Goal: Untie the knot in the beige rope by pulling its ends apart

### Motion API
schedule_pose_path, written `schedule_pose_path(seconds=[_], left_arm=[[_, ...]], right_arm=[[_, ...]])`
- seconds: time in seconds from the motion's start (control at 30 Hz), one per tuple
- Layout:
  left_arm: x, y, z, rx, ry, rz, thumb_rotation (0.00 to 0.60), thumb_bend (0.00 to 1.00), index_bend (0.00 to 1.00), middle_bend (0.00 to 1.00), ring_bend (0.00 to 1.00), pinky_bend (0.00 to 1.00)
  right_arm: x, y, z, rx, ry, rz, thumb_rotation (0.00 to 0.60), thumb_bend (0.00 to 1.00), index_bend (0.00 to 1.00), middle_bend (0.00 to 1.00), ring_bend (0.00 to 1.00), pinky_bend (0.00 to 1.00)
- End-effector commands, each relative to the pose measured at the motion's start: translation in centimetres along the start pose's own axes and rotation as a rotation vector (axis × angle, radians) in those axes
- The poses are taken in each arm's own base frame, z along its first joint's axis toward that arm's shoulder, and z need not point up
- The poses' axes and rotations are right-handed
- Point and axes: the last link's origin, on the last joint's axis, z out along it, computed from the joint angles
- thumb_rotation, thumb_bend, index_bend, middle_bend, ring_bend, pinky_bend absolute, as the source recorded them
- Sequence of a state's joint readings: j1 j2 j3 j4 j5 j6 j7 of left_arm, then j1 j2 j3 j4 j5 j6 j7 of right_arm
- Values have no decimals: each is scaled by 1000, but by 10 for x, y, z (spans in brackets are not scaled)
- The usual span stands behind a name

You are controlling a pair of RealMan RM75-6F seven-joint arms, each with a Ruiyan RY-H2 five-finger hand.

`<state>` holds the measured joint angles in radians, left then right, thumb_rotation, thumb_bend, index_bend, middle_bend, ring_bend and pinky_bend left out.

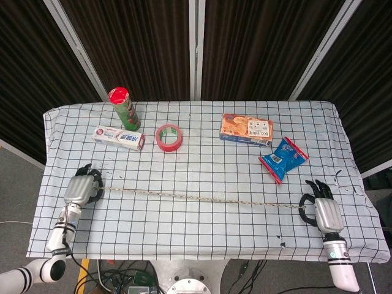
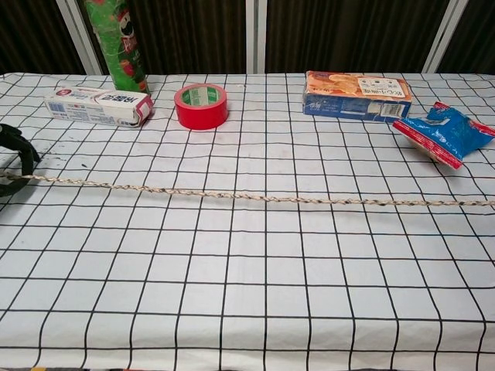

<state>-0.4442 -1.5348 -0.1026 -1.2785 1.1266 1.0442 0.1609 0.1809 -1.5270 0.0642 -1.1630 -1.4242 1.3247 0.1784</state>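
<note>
Beige rope [image 1: 196, 198] taut, no knot visible; my left hand [image 1: 79, 188] and right hand [image 1: 323, 210] each grip an end — harder pull risks slipping from my fingers.

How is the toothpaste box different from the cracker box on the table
The toothpaste box is white, long and slim, at the far left beside the green can. The cracker box is orange and blue, broader, at the far right near the blue snack bag. Both lie flat, beyond the rope.

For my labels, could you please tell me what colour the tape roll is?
The tape roll is red, with a green inner core; the chest view shows it best.
</note>
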Motion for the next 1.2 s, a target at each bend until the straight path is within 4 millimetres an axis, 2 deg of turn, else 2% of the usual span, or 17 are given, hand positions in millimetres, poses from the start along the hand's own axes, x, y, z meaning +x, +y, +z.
schedule_pose_path(seconds=[0.03,1.0,1.2], left_arm=[[-1,0,0,-3,-1,6,600,473,617,261,31,108],[-9,8,0,-11,-13,21,600,472,616,260,31,108],[-8,6,-1,-9,-19,13,600,469,587,250,31,108]], right_arm=[[-2,1,1,-4,-3,-1,600,362,674,127,0,0],[-11,11,5,-43,-36,-1,600,362,671,126,0,0],[-12,11,5,-46,-41,-2,600,355,649,124,0,0]])
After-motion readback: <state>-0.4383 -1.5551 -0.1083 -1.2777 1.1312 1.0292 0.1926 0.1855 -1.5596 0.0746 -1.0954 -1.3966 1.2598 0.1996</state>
